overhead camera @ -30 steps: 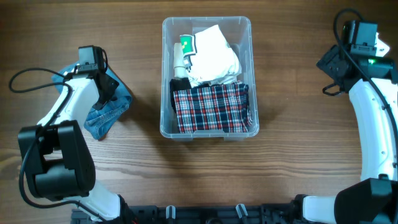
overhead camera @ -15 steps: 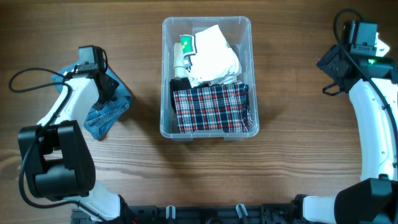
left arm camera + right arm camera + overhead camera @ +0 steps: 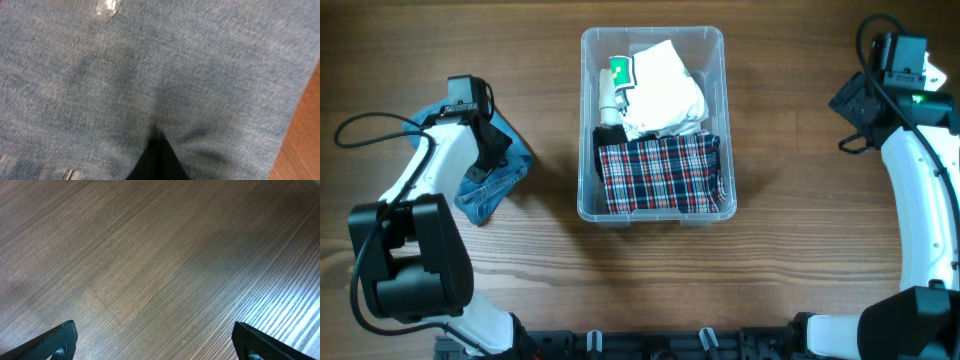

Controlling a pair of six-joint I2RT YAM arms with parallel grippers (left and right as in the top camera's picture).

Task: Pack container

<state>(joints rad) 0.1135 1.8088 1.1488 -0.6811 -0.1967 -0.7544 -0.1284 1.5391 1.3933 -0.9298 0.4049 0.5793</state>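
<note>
Clamped in left gripper [image 3: 159, 152]: crumpled blue denim cloth [image 3: 485, 192], toward wooden table's [image 3: 790, 250] left edge. Beside it, clear plastic rectangular container [image 3: 586, 120]; green-white label [image 3: 618, 71] inside, writing unreadable. Right gripper [image 3: 155, 342] spread wide.

Overhead's evenly lit and sharp; left wrist's mostly sharp; right wrist has table [image 3: 285, 305] glare lower right.

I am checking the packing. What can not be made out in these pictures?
Left fingers: wrist view, cut by the bottom edge; overhead, the arm covers them.
Container bottom: overhead, the white cloth and plaid cloth cover it.
Green label: overhead, too small to read.
Right fingers: wrist view, bottom edge cuts them.
</note>
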